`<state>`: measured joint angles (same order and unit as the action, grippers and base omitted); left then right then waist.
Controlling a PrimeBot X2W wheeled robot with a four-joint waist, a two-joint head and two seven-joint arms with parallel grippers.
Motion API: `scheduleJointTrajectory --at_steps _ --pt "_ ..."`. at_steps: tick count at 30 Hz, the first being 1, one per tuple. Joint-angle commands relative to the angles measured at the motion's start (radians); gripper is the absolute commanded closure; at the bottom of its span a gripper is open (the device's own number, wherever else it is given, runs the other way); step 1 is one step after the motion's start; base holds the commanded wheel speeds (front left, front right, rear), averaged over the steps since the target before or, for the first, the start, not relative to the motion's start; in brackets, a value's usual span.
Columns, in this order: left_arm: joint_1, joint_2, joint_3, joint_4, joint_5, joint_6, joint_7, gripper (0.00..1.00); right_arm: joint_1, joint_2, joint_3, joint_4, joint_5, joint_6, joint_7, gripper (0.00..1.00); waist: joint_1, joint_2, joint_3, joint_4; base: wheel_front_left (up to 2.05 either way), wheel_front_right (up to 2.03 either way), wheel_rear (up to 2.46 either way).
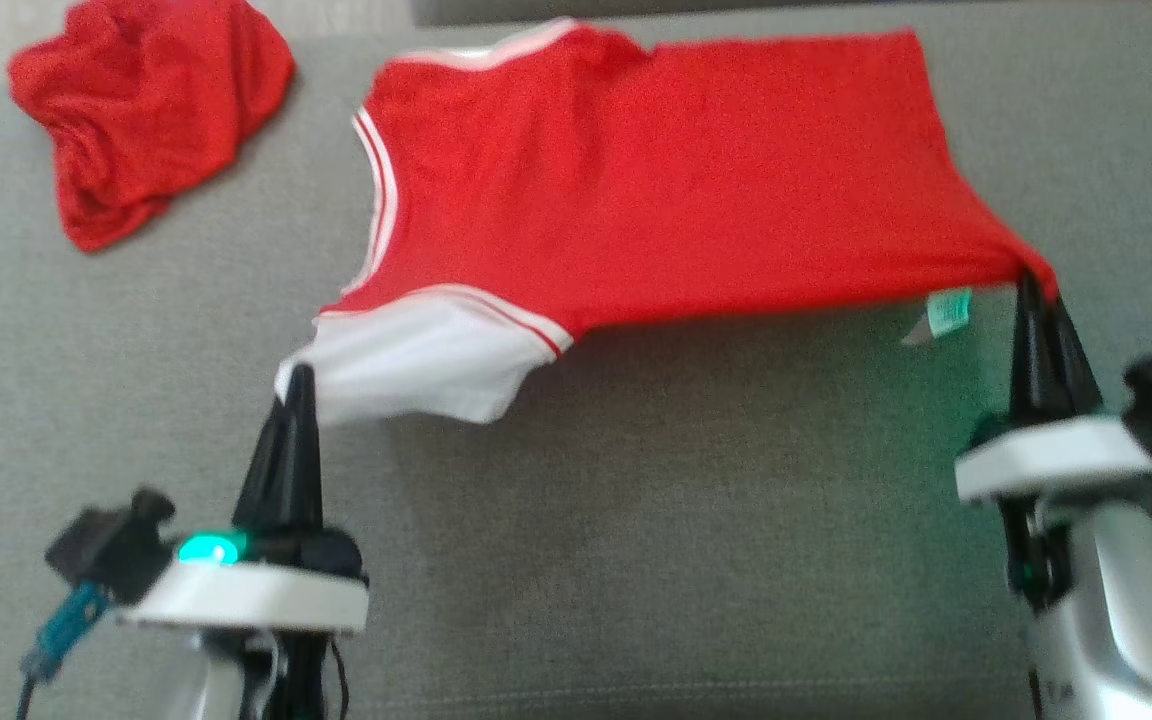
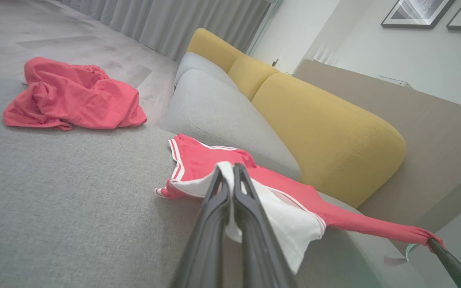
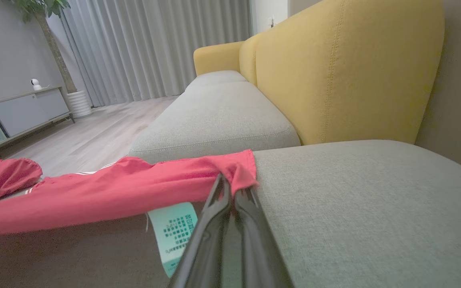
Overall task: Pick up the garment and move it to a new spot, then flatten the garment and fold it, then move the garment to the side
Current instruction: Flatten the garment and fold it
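Grey cushion [image 1: 636, 520], woven fabric, takes up most of the head view and carries everything noted below.

Yellow backrest [image 2: 326, 132] rises beyond the cushion's far side, seen from both wrist cameras.

Garment [image 1: 656, 180]: a red top with white striped trim at the neck and armhole. It lies spread sideways across the far half of the cushion, neck end toward the cushion's left and hem end toward its right. The far edge rests on the cushion. The near edge is lifted clear of the cushion and stretched taut between the two tools, casting a shadow on the fabric beneath.

Crumpled red cloth [image 1: 146, 110] sits bunched at the cushion's far-left corner, well apart from the garment.

Left tool [image 1: 298, 385], over the cushion's near-left part: fingers pressed together, pinching the edge of the white sleeve [image 1: 426, 365]. In the left wrist view white cloth shows between the two fingers.

Right tool [image 1: 1031, 290], over the cushion's right side: fingers closed tight on the red hem corner, with the cloth bunched into folds at the tips.

Care label [image 1: 948, 312], pale green with print too small to read, hangs from the lifted hem just beside the right tool, above the cushion.
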<state>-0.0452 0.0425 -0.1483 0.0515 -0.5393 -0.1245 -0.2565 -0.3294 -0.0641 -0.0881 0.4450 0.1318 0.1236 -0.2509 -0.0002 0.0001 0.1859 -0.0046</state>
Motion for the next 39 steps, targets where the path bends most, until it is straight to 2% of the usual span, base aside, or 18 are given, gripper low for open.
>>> scheduleJointTrajectory --at_steps 1,6,8,14,17,21,30,39 --pt "0.020 0.012 0.030 -0.060 0.007 -0.006 -0.005 1.00 0.037 0.008 0.004 -0.067 0.003 0.007 -0.011 1.00 0.0002 -0.0001 -0.046 0.018 0.00 0.00 0.00" --pt "0.124 0.012 0.011 -0.142 0.027 0.004 -0.005 1.00 0.182 0.012 -0.015 -0.181 0.012 0.007 0.015 1.00 0.0002 -0.0001 -0.092 0.036 0.00 0.00 0.00" --pt "0.175 0.025 0.003 -0.196 0.042 0.017 0.007 1.00 0.266 0.013 -0.035 -0.271 0.017 0.007 0.054 1.00 0.0002 -0.0001 -0.107 0.044 0.00 0.00 0.00" --pt "0.257 0.049 -0.013 -0.294 0.054 0.039 0.064 1.00 0.418 0.014 -0.077 -0.468 0.026 0.007 0.145 1.00 0.0002 -0.0001 -0.101 0.048 0.00 0.00 0.00" --pt "0.274 0.050 -0.012 -0.300 0.047 0.051 0.083 1.00 0.454 0.014 -0.073 -0.520 0.040 0.007 0.191 1.00 0.0002 -0.0001 -0.087 0.038 0.00 0.00 0.00" --pt "0.262 0.047 -0.024 -0.260 0.036 0.050 0.096 1.00 0.451 0.014 -0.051 -0.504 0.059 0.007 0.224 1.00 0.0002 -0.0001 -0.069 0.026 0.00 0.00 0.00" --pt "0.181 0.039 -0.040 -0.160 0.028 0.043 0.072 1.00 0.369 0.014 -0.012 -0.340 0.058 0.007 0.215 1.00 0.0002 -0.0001 -0.044 0.014 0.00 0.00 0.00" --pt "0.033 0.048 -0.065 -0.056 0.041 0.028 0.076 1.00 0.253 0.014 -0.034 -0.235 0.044 0.007 0.238 1.00 0.0002 -0.0001 -0.012 0.014 0.00 0.00 0.00"
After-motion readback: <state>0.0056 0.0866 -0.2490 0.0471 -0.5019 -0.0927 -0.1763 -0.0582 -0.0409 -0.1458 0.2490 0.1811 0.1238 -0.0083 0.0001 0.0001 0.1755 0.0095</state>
